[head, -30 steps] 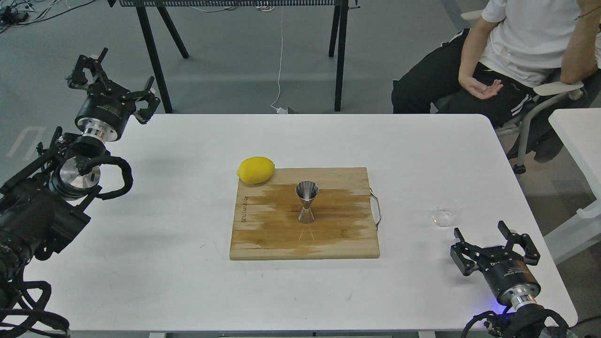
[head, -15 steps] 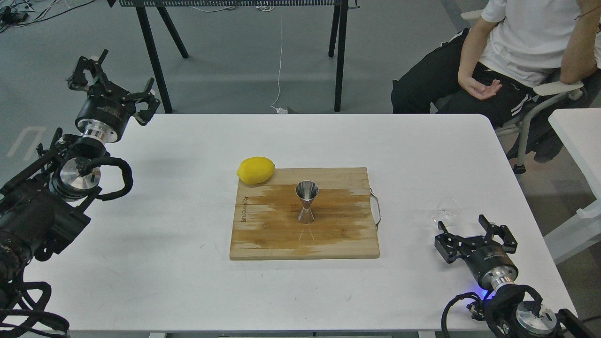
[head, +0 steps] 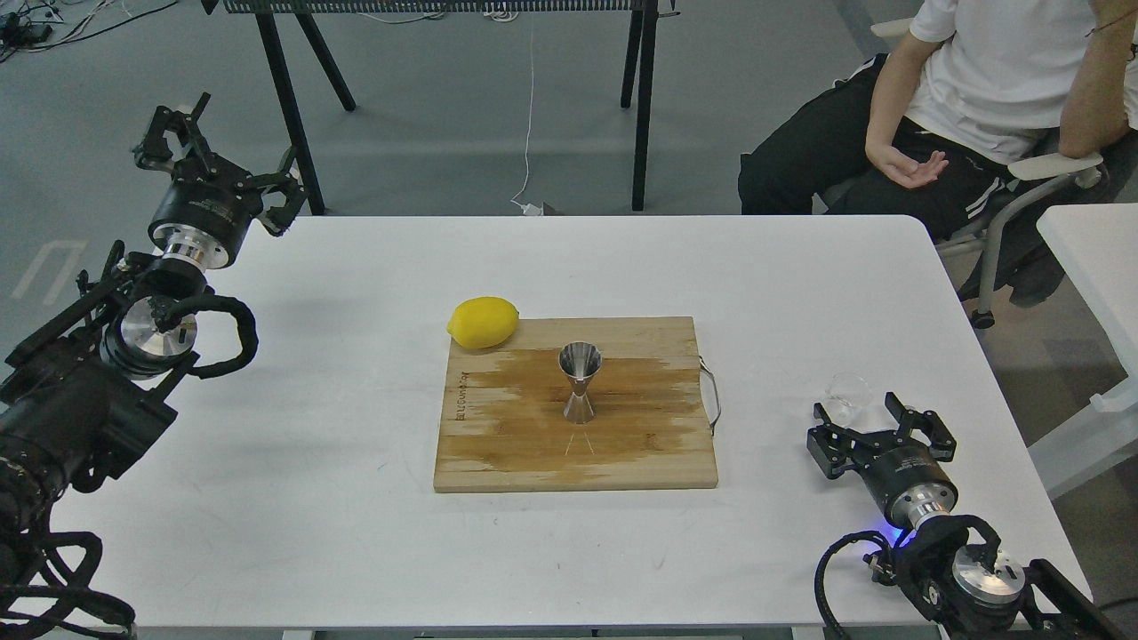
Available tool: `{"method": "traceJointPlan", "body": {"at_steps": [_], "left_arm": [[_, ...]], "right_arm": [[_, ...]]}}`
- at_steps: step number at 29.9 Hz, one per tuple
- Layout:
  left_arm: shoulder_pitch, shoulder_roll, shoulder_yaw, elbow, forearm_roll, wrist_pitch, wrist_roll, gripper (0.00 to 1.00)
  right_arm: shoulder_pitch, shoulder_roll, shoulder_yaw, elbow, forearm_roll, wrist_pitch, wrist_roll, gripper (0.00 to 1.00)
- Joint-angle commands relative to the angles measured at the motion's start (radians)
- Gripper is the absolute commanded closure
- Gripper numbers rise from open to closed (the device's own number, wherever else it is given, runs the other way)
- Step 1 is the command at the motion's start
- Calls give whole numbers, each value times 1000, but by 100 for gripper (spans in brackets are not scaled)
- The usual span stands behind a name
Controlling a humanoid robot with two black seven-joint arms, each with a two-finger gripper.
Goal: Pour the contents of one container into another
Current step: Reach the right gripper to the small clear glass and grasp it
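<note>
The small clear glass cup [head: 845,396] stands on the white table [head: 356,498] at the right, its lower part visible between my right gripper's fingertips. That gripper is open, its fingers spread just in front of the cup and not closed on it. The shiny steel jigger [head: 580,381] stands upright in the middle of the wooden cutting board [head: 498,444]. My left gripper [head: 218,160] is open, raised over the table's far left corner, far from both vessels.
A yellow lemon [head: 484,322] lies at the board's far left corner. A seated person [head: 969,98] is behind the table's far right corner. A second white table [head: 1093,258] stands to the right.
My right gripper has moved forward and left, up to the glass cup, and now has its fingertips beside the cup's base. The left arm has barely shifted.
</note>
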Motion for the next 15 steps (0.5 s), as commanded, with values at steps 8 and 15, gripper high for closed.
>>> {"method": "traceJointPlan", "body": {"at_steps": [8,15], "left_arm": [[0,5,2,-9,0,-2,0,0],[0,13,3,-9,0,0,-1,0]], "right_arm": [[20,7,-2,-10,0,2,-5,58],[18,7,-2,10,1,0,-16,61]]}}
